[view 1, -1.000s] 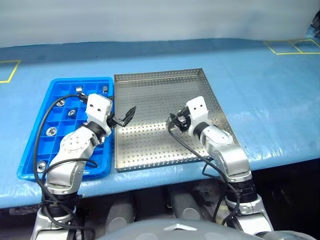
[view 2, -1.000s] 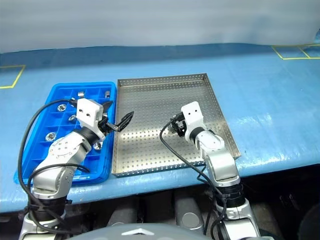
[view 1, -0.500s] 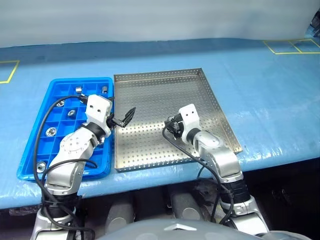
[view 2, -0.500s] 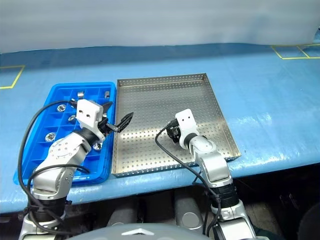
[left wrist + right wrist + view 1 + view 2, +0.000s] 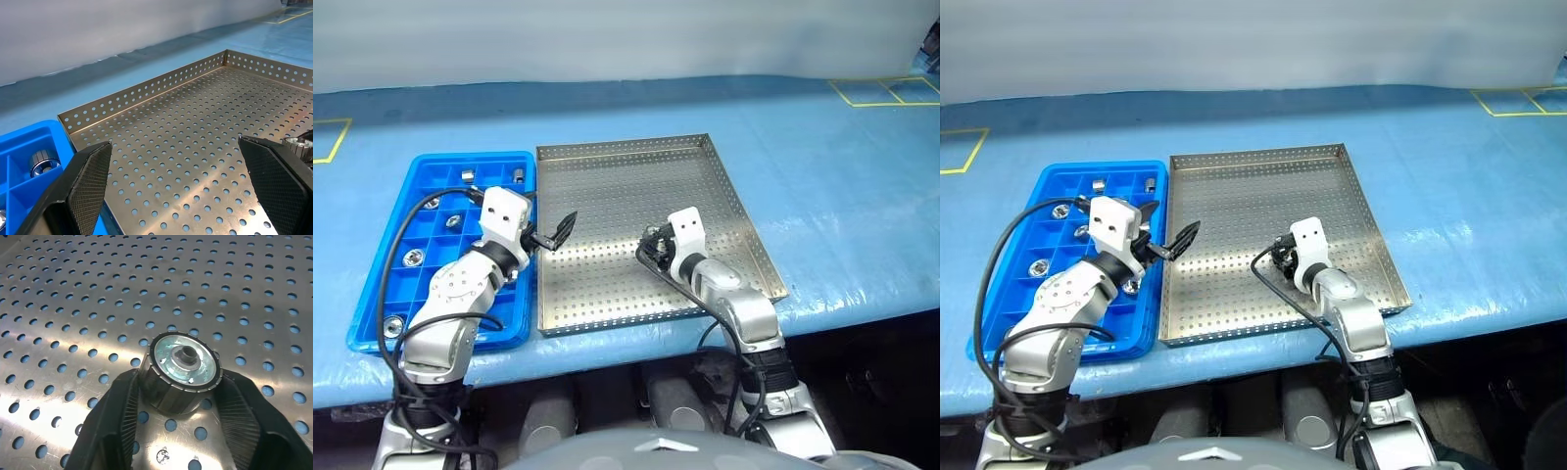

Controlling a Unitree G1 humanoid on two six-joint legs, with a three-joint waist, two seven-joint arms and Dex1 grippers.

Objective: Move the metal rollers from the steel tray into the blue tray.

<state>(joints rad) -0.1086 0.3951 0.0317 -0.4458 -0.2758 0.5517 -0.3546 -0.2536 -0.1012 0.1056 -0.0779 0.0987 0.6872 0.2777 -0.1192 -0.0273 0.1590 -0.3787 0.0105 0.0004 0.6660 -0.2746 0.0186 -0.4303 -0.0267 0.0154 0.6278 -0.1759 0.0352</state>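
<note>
The steel tray (image 5: 626, 176) lies in the middle of the blue table. Low over its near right part, my right gripper (image 5: 654, 246) is shut on one metal roller (image 5: 183, 369), a ribbed silver cylinder with a central hole, pinched between both pads and resting on or just over the perforated floor. The same roller (image 5: 297, 143) shows in the left wrist view. The blue tray (image 5: 411, 196) sits left of the steel tray, with several rollers (image 5: 412, 258) in its compartments. My left gripper (image 5: 553, 232) hangs open and empty over the seam between the two trays.
The trays touch side by side near the table's front edge (image 5: 636, 343). Yellow tape squares mark the cover at the far right (image 5: 886, 91) and far left (image 5: 328, 137). Black cables loop from both wrists.
My right gripper has sunk toward the steel tray's floor and closed on the roller. The left arm has stayed still.
</note>
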